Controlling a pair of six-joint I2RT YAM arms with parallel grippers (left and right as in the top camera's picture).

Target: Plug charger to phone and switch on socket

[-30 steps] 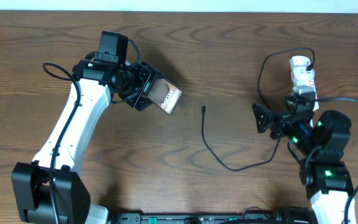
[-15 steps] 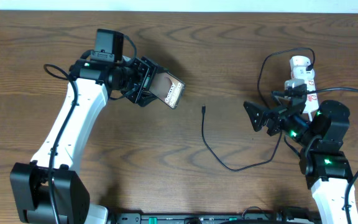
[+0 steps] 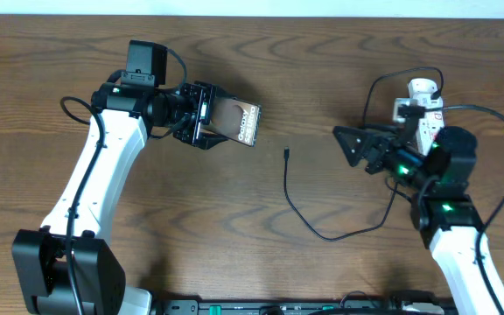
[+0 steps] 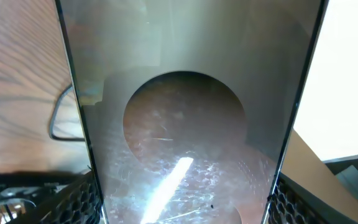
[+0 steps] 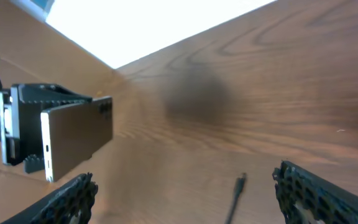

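Observation:
My left gripper (image 3: 206,116) is shut on the brown-bronze phone (image 3: 241,125), holding it off the table with its free end toward the right. In the left wrist view the phone's glossy face (image 4: 185,124) fills the frame between the fingers. The charger cable (image 3: 322,234) lies on the table; its connector tip (image 3: 286,154) sits just right of the phone, and shows in the right wrist view (image 5: 239,183). My right gripper (image 3: 350,144) is open and empty, to the right of the tip. The white socket (image 3: 423,98) lies at the far right, partly hidden by my right arm.
The brown wooden table (image 3: 322,70) carries everything. A thin black cable (image 3: 374,87) loops up from the socket. The right wrist view also shows the phone held edge-on in the left gripper (image 5: 73,134).
My left gripper has lifted and turned the phone, moving it up and right. My right arm has swung left and up, its open gripper now nearer the connector tip.

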